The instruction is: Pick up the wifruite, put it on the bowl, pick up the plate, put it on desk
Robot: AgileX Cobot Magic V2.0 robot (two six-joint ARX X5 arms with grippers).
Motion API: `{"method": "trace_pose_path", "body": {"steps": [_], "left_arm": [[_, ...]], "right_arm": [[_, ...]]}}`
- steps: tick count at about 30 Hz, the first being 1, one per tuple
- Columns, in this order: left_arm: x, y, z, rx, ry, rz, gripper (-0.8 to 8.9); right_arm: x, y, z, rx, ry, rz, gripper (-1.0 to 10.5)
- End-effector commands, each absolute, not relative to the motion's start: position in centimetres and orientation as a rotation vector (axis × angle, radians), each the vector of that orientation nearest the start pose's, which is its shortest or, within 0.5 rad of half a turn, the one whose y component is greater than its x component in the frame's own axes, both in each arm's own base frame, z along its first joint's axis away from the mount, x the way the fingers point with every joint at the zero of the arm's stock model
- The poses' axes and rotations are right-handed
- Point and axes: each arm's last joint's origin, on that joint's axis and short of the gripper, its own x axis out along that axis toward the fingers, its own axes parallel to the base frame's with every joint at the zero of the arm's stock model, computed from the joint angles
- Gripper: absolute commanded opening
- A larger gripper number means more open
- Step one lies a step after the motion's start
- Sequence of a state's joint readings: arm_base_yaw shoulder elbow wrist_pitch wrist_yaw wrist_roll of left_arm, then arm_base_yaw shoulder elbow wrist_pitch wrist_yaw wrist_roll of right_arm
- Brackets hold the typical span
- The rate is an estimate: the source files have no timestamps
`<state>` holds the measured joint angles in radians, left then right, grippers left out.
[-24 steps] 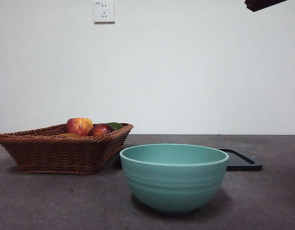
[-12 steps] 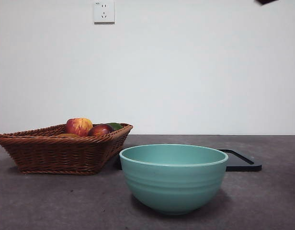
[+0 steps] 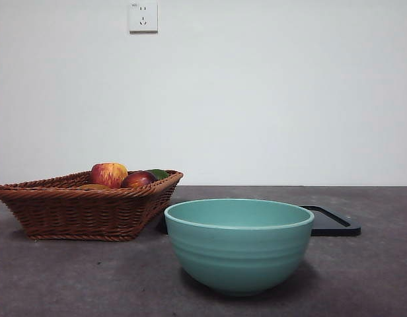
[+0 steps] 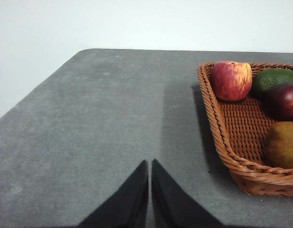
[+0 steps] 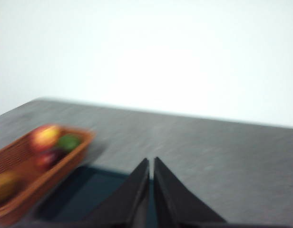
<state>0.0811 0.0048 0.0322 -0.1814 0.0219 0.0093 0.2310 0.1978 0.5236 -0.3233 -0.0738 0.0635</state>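
Now that the dark arm tip has left the front view's top corner, nothing is picked yet: the small brown wifruite (image 4: 282, 145) sits in the woven basket (image 3: 78, 211), beside the empty teal-green bowl (image 3: 240, 254). Left gripper (image 4: 150, 167) and right gripper (image 5: 151, 165) have jaws together, holding nothing.

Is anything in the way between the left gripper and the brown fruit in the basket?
Nothing visible blocks it. The left gripper, jaws shut, is over bare desk beside the basket. The wifruite lies uncovered just inside the near rim, so the gripper must clear that rim.

Blurred view – right gripper (image 5: 151, 164) jaws closed together over the desk (image 5: 222, 156), wicker basket (image 5: 27, 190) of fruit alongside
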Motion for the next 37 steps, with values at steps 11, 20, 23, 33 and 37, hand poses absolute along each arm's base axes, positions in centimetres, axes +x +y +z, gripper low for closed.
{"method": "trace_pose_path", "body": {"steps": [11,20,23,33,37], "left_arm": [[9.5,0.8,14.9,0.004,0.179,0.065,0.09],[9.5,0.8,14.9,0.004,0.179,0.065,0.09],[9.5,0.8,14.9,0.004,0.179,0.065,0.09],[9.5,0.8,14.9,0.004,0.179,0.065,0.09],[9.5,0.8,14.9,0.004,0.179,0.065,0.09]], "right_arm": [[9.5,1.1,16.6,0.202,0.064,0.158,0.1],[9.6,0.9,15.1,0.199,0.173,0.122,0.1],[9.6,0.9,15.2,0.200,0.160,0.123,0.1],[9.6,0.9,15.2,0.200,0.160,0.123,0.1],[9.6,0.9,15.2,0.200,0.160,0.123,0.1]]}}
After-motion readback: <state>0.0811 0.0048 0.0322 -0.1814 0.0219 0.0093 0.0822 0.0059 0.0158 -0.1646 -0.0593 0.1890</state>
